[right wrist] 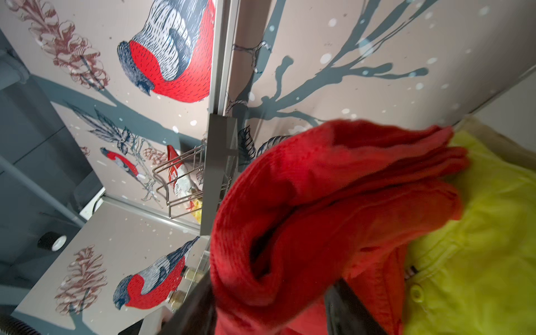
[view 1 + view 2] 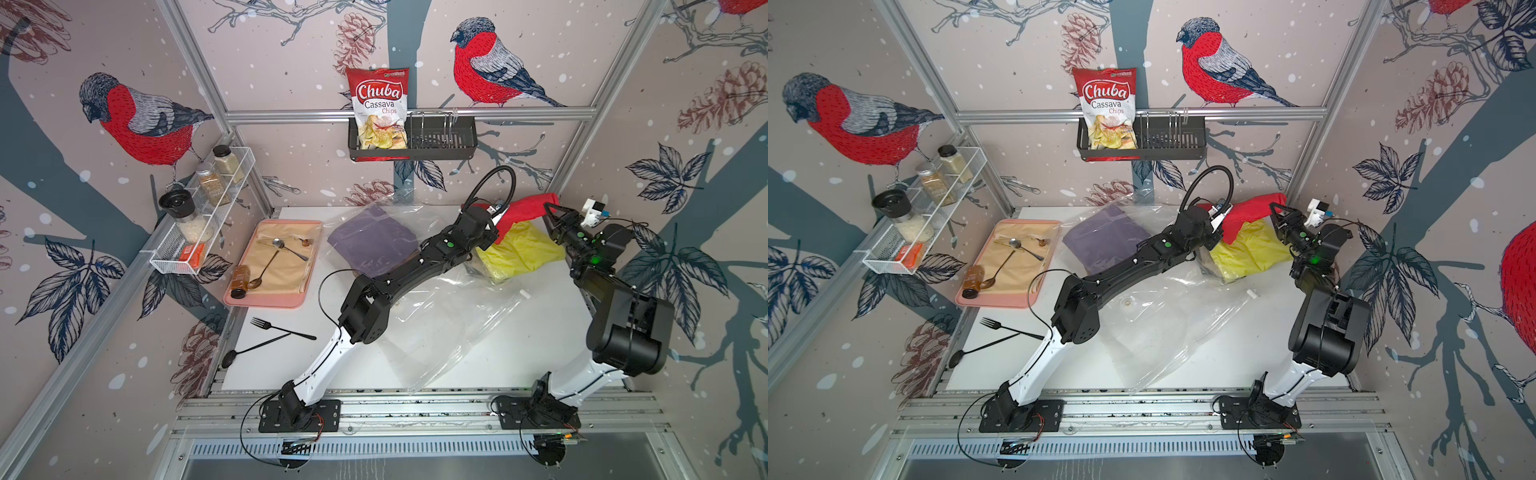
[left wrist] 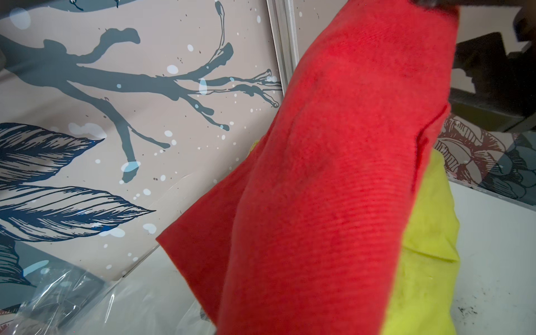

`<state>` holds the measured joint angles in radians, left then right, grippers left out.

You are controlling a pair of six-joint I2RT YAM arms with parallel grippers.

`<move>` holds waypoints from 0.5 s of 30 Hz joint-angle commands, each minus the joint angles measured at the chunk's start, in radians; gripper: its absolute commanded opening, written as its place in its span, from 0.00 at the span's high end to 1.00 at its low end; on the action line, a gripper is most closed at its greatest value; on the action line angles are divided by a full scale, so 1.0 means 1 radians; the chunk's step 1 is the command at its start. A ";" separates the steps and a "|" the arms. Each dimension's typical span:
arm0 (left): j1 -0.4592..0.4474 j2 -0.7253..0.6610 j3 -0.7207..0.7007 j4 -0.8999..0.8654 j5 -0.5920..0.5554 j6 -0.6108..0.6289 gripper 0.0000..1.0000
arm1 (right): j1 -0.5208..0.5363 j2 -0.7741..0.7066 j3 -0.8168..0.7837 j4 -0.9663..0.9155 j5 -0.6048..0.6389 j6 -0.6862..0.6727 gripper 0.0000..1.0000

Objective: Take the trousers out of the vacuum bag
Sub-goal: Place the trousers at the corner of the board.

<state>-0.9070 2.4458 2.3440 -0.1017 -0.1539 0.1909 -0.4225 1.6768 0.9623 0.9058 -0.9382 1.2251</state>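
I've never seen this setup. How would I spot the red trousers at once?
Look at the far right corner of the white table. The red trousers hang there between the left claw and the right claw, over the yellow trousers. Only they are up in the air; the yellow and purple trousers lie down on the table.

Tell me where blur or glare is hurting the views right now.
Both top views: sharp and evenly lit, with only faint glare streaks on the bag. Left wrist: red trousers block much of the frame, ribbing slightly blurred. Right wrist: the fingers at the picture's edge are blurred, the near red fold is soft, and the yellow trousers are clear.
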 commanded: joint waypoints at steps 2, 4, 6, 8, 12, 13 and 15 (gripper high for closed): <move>0.004 -0.022 -0.007 0.026 -0.003 0.007 1.00 | -0.036 -0.008 0.001 -0.013 0.006 -0.036 0.36; 0.004 -0.020 -0.006 0.029 0.002 0.003 1.00 | -0.042 -0.015 0.002 -0.016 0.002 -0.040 0.36; 0.004 -0.017 -0.002 0.027 0.007 -0.003 1.00 | -0.039 -0.026 0.008 -0.036 0.000 -0.058 0.36; 0.003 -0.019 0.000 0.026 0.015 -0.008 1.00 | -0.025 -0.031 0.016 -0.071 -0.002 -0.078 0.36; 0.004 -0.019 0.001 0.027 0.021 -0.020 1.00 | -0.016 -0.058 -0.034 -0.102 0.011 -0.087 0.32; 0.004 -0.019 0.001 0.026 0.022 -0.022 1.00 | -0.019 -0.072 -0.054 -0.132 0.023 -0.106 0.30; 0.004 -0.019 0.002 0.028 0.020 -0.022 1.00 | -0.027 -0.107 -0.083 -0.218 0.064 -0.176 0.22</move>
<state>-0.9058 2.4409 2.3379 -0.1158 -0.1333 0.1787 -0.4438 1.6024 0.9012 0.7784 -0.9184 1.1404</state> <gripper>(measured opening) 0.174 0.757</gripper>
